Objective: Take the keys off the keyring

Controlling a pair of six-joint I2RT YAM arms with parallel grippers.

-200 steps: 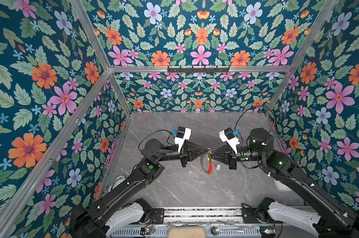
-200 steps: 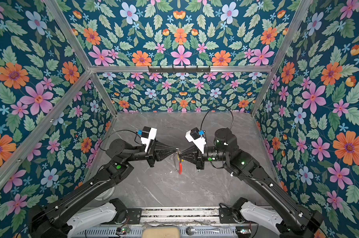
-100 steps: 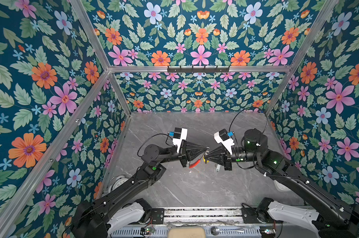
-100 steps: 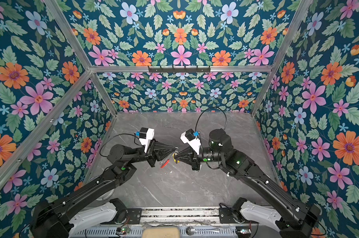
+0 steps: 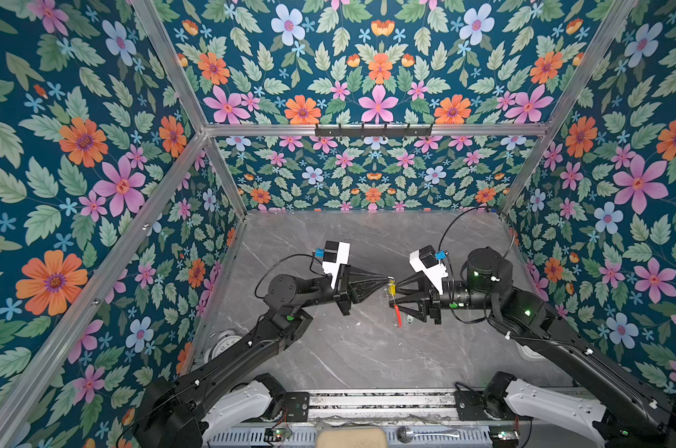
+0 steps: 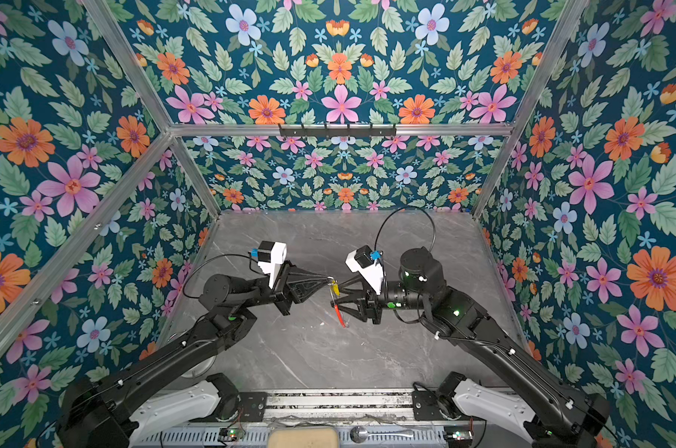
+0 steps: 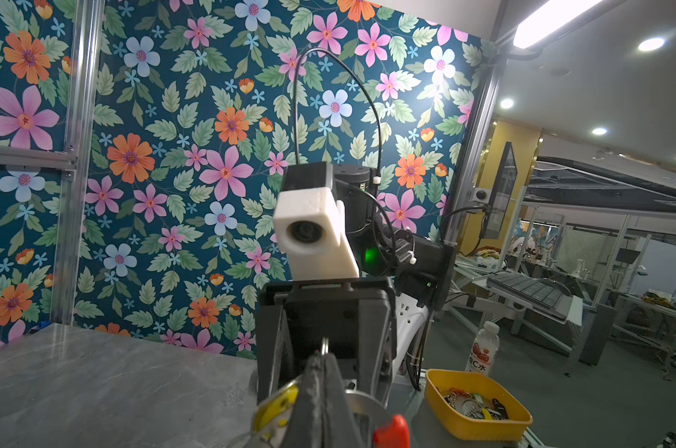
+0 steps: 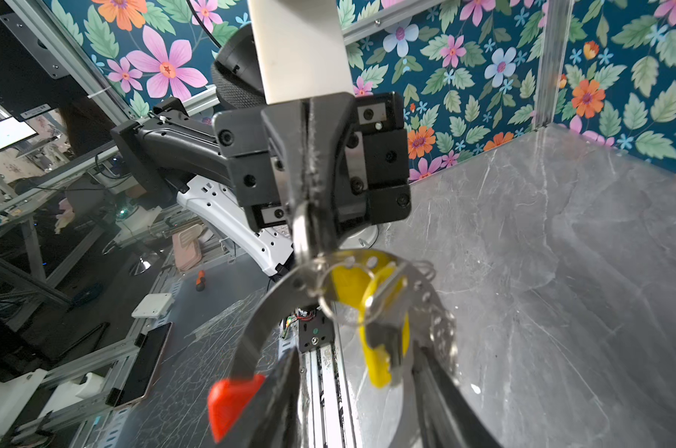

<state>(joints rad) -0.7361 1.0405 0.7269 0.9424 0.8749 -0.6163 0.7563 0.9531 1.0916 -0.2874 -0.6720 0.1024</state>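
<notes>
- The left gripper (image 5: 386,277) (image 6: 328,278) is pinched tight. In the right wrist view its tips (image 8: 309,182) are squeezed on a small silver ring (image 8: 303,229).
- The keyring (image 5: 396,312) (image 6: 338,310) hangs down from that small ring. It is a big thin grey hoop with one red part.
- In both top views the hoop is seen from its edge, so it looks like a thin line. It hangs over the middle of the grey table (image 5: 348,349), between the two grippers.
- In the right wrist view the hoop (image 8: 258,322) curves round close to the camera, with little holes along its rim.
- A key with a yellow tag (image 5: 393,289) (image 6: 334,290) (image 8: 351,287) hangs on the hoop near the top, just under the left gripper's tips.
- The right gripper (image 5: 398,296) (image 6: 340,300) faces the left one from the other side. Its two fingers are spread apart, one up and one down, and they are not squeezing anything.
- The hoop hangs right at the tips of the right gripper's fingers. I cannot tell if it touches them.
- In the left wrist view a yellow tub (image 7: 476,415) with more keys in it sits past the table edge, next to a bottle (image 7: 483,345).
</notes>
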